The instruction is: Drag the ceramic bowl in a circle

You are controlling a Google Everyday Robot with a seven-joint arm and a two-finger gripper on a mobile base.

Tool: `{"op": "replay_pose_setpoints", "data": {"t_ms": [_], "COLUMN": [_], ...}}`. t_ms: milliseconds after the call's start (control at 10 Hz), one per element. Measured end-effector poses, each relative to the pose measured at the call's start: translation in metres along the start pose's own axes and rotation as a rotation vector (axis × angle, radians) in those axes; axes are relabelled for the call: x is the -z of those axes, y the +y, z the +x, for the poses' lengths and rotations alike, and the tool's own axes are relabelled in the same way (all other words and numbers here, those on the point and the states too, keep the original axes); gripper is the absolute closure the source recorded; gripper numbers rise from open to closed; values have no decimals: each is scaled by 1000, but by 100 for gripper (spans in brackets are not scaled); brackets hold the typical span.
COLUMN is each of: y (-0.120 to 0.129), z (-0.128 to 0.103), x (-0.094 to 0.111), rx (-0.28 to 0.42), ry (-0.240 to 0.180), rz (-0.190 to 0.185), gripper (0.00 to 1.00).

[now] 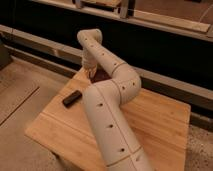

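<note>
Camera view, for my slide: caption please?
Hand shut at the ceramic bowl, far edge of the wooden table, black block lying apart.

- Light: warm and dim; we find the wooden table brightest, the background dark.
- Shadow: we note the gripper shaded at the table's far edge, beneath the arm.
- Glare: soft sheen on the arm.

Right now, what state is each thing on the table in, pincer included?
pincer: shut, raised over the far side of the wooden table, right at the bowl; the arm hides any grip.
ceramic bowl: on the table by the pincer, mostly hidden behind the arm.
black block: lying flat, apart from bowl and arm.
</note>
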Motion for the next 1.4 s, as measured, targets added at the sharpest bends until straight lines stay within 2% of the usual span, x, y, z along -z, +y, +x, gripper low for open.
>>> {"op": "replay_pose_setpoints", "data": {"t_ms": [200, 500, 800, 1100, 1400], "y": [10, 31, 36, 25, -6], "z": [3, 11, 19, 33, 39], "x": [-1, -12, -14, -13, -11], "rx": [20, 53, 42, 7, -72], "ry": [8, 47, 73, 108, 126], "rz": [-24, -46, -44, 14, 92], "gripper": [100, 100, 100, 100, 100]}}
